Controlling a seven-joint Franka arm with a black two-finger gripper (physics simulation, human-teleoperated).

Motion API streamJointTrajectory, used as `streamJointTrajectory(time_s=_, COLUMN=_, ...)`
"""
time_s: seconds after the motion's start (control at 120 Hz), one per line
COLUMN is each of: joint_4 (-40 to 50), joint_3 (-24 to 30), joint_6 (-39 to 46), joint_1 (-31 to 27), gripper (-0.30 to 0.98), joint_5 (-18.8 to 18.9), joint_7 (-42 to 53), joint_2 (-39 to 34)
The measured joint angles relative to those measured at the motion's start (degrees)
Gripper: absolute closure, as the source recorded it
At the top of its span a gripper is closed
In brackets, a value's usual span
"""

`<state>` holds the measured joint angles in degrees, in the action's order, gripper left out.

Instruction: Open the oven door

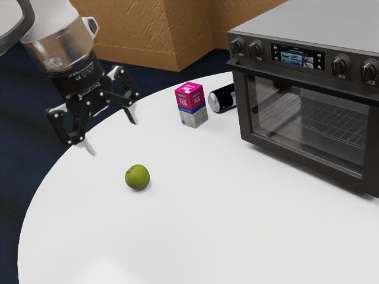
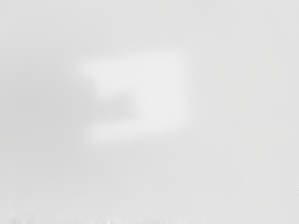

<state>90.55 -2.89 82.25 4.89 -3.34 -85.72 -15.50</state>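
Ext. view: arm [image 1: 59,44] comes in at the exterior view's upper left, slanting down toward the exterior view's right, w/ the black gripper [image 1: 114,139] at its end. Hand is tilted, not plumb; fingers spread wide, clear gap btwn them, nothing pinched, tips angled down & a bit toward the exterior view's right. It hangs up in the air near the rim of the round white table [image 1: 177,236], well apart from the oven. Oven [image 1: 320,21] sits on the table at the exterior view's right; its door [image 1: 308,118] is shut, upright, glass front w/ wire rack visible thru it, bar handle [image 1: 296,80] across the top, just under the knobs & screen. Green fruit [image 1: 137,177] on table, nearer the camera than the hand. Pink/grey milk carton [image 1: 191,105] stands btwn hand & oven; dark can [image 1: 222,97] lies on its side just beside it, near the oven. Wrist view: pale grey-white expanse, w/ a brighter, squarish soft-edged patch [image 2: 163,84] & a greyer notch in one side; can't tell what surface.
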Motion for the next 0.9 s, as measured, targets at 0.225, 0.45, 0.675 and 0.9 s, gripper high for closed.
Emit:
streamJointTrajectory(time_s=0.225, joint_4=-1.1, joint_3=5.3, joint_6=2.3, joint_1=3.8, gripper=0.0, joint_5=2.3, joint_7=-20.0, joint_2=2.2)
streamJointTrajectory(time_s=0.45, joint_4=-16.6, joint_3=11.2, joint_6=5.4, joint_1=5.1, gripper=0.0, joint_5=9.0, joint_7=-32.2, joint_2=13.2)
streamJointTrajectory(time_s=0.675, joint_4=-17.7, joint_3=15.5, joint_6=13.5, joint_1=6.4, gripper=0.0, joint_5=11.8, joint_7=-37.2, joint_2=17.4)
streamJointTrajectory(time_s=0.9, joint_4=-20.1, joint_3=15.6, joint_6=21.6, joint_1=5.7, gripper=0.0, joint_5=13.3, joint_7=-36.7, joint_2=22.3)
